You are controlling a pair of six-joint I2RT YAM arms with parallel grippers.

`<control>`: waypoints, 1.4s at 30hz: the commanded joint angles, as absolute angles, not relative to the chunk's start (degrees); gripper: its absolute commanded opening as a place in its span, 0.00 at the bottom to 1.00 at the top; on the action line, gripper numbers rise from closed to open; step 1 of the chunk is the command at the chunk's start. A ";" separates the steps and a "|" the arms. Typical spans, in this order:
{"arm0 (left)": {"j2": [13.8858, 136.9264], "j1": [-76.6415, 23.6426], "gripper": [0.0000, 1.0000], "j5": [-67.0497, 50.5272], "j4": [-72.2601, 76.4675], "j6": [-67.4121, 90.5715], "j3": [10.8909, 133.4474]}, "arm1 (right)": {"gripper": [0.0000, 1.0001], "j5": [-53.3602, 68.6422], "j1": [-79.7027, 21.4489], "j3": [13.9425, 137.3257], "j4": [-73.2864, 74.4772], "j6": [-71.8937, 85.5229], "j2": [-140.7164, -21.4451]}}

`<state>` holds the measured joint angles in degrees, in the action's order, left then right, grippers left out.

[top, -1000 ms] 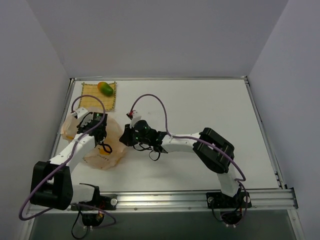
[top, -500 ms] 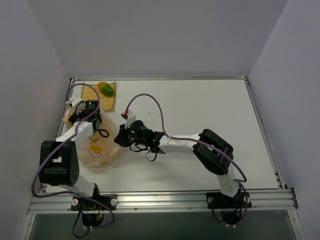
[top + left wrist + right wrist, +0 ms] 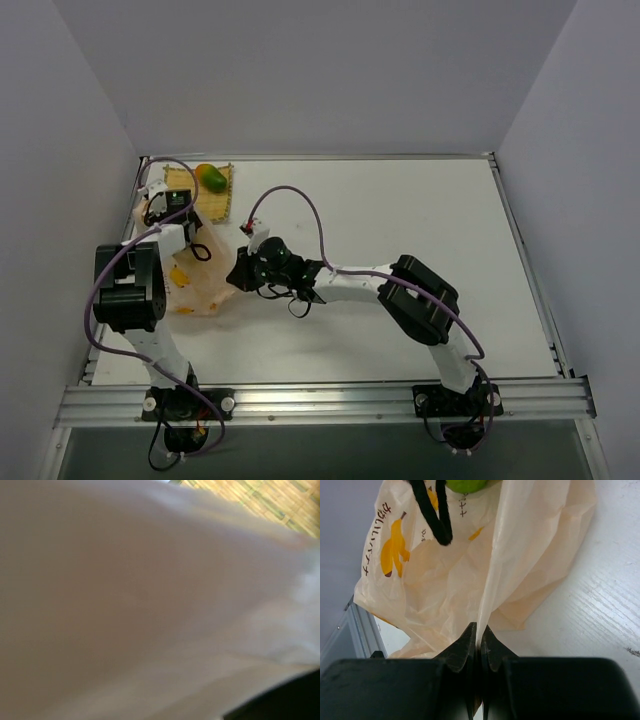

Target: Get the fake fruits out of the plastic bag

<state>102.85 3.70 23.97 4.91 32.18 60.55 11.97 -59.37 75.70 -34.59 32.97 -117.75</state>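
Note:
The peach plastic bag [image 3: 196, 280] with banana prints lies crumpled at the table's left. My right gripper [image 3: 243, 270] is at its right side, shut on a thin fold of the bag [image 3: 485, 580]; the jaws pinch the film between them [image 3: 480, 632]. A round yellow-green fruit [image 3: 465, 484] peeks in at the top edge of the right wrist view. The green-and-orange mango fruit [image 3: 211, 178] lies on the yellow mat [image 3: 222, 200]. My left gripper [image 3: 170, 212] is over the bag's far end by the mat. Bag film [image 3: 140, 605] fills its view and hides its fingers.
The yellow woven mat sits in the far left corner and shows at the top right of the left wrist view [image 3: 260, 500]. A black cable loop [image 3: 432, 510] hangs over the bag. The table's left edge rail [image 3: 118, 260] runs close beside the bag.
My left gripper has moved toward the far left corner, up to the mat. The bag has shifted and bunched to the left. My right gripper has followed a little left, still pinching the bag.

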 commanded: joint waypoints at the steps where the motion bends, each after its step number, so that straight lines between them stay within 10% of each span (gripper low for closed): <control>1: 102.05 4.57 0.73 22.41 6.95 30.15 64.95 | 0.00 14.41 -59.33 78.13 -35.42 32.52 -118.39; 6: 95.56 4.57 0.43 23.20 4.66 32.86 60.22 | 0.00 13.89 -58.98 78.83 -35.16 32.43 -118.13; 14: 84.04 -1.30 0.26 25.05 -11.32 37.53 56.34 | 0.00 13.71 -58.62 81.91 -33.22 31.99 -118.56; 31: 46.86 -2.99 0.17 10.73 -43.15 38.84 59.58 | 0.00 13.62 -61.95 78.32 -31.20 31.47 -117.60; 42: 67.39 -2.73 0.17 7.98 -25.32 43.60 75.92 | 0.00 15.21 -67.32 68.57 -33.05 29.71 -117.34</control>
<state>59.48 -3.20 7.33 -31.88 42.37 73.06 14.37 -67.35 70.43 -31.03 31.11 -118.83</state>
